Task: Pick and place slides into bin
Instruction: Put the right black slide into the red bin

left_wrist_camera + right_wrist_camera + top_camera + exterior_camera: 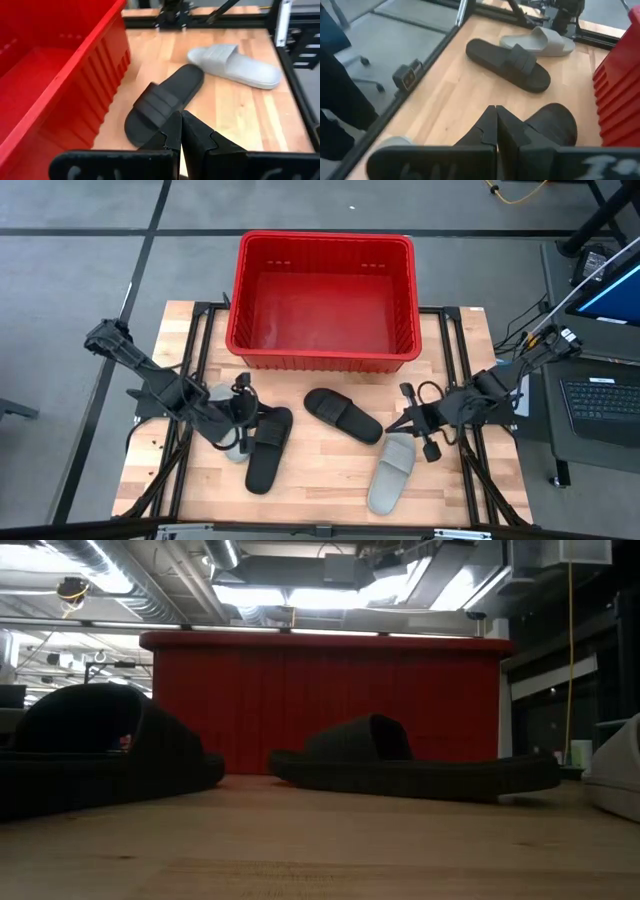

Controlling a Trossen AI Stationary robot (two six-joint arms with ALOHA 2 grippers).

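Note:
Four slides lie on the wooden table in front of the red bin (pixel 322 300). One black slide (pixel 268 448) and a grey slide (pixel 226 435) lie at the left, the grey one partly hidden under my left arm. Another black slide (pixel 343 415) lies in the middle and a second grey slide (pixel 392 470) near right. My left gripper (pixel 255 418) hovers shut above the left pair and points at the middle black slide (pixel 165 102). My right gripper (pixel 394 424) is shut too, hovering between the middle black slide (pixel 555 125) and the right grey one.
The bin's near wall (pixel 320 705) stands just behind the slides. A black metal frame (pixel 200 315) runs along the table's edges. A desk with a laptop (pixel 600 395) and cables stands off the right edge. Bare wood lies along the near edge (pixel 320 500).

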